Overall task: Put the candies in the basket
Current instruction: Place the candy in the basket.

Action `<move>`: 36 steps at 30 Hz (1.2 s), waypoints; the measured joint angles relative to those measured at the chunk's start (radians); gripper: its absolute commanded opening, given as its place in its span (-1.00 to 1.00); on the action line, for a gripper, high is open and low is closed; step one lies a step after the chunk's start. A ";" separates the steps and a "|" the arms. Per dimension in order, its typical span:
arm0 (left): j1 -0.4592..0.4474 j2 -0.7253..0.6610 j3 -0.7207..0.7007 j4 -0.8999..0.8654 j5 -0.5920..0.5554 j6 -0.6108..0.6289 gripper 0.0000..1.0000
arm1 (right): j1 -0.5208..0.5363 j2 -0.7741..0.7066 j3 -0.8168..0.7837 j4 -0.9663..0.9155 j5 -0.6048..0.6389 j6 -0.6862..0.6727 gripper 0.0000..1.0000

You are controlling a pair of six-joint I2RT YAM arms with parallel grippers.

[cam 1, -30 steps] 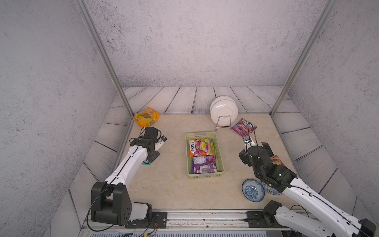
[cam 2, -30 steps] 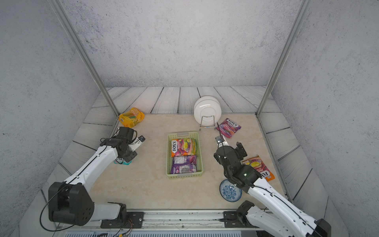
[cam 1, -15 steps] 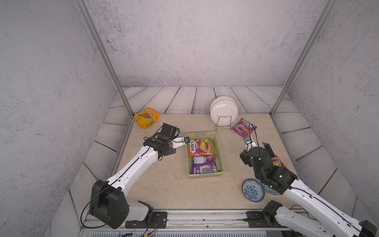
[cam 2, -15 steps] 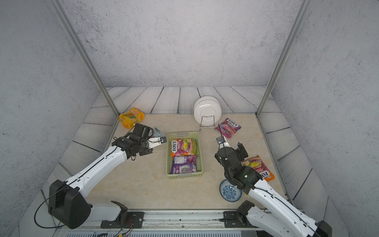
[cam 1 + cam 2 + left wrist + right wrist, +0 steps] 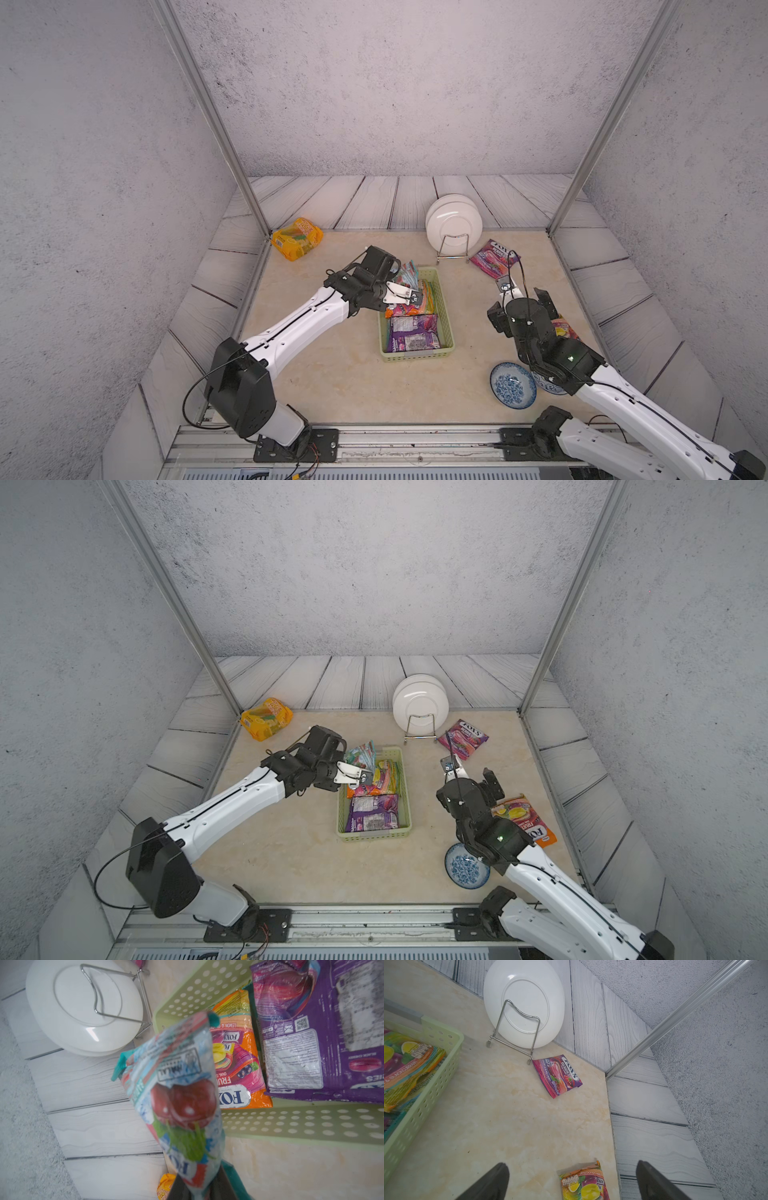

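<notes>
The pale green basket (image 5: 415, 358) (image 5: 376, 833) holds an orange-pink packet (image 5: 234, 1068) and a purple packet (image 5: 413, 336). My left gripper (image 5: 415, 296) (image 5: 365, 776) is shut on a teal cherry packet (image 5: 182, 1095) (image 5: 405, 274), which hangs over the basket's far left corner. My right gripper (image 5: 524, 293) (image 5: 574, 1169) is open and empty, right of the basket. An orange packet (image 5: 583, 1184) (image 5: 523, 818) lies just below it. A purple-pink berries packet (image 5: 494, 257) (image 5: 557, 1075) lies by the rack. A yellow bag (image 5: 297, 239) sits at the far left corner.
A wire rack with white plates (image 5: 454, 222) (image 5: 523, 1007) stands behind the basket. A blue-patterned bowl (image 5: 512, 384) sits near the front right, with a second one (image 5: 548, 386) partly under my right arm. Metal posts (image 5: 208, 116) flank the table.
My left arm has swung right from the table's left side, carrying the teal packet to the basket's far left corner. The right arm has barely moved.
</notes>
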 measured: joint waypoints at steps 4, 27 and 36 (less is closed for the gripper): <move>-0.028 0.089 0.064 0.005 0.000 0.005 -1.00 | -0.005 -0.010 -0.002 0.007 0.000 -0.001 1.00; -0.043 0.313 0.114 0.125 -0.144 -0.066 -0.37 | -0.018 -0.042 -0.014 0.014 -0.001 -0.004 0.99; -0.040 0.267 0.026 0.101 -0.121 -0.071 0.77 | -0.025 -0.042 -0.014 0.016 -0.001 -0.006 1.00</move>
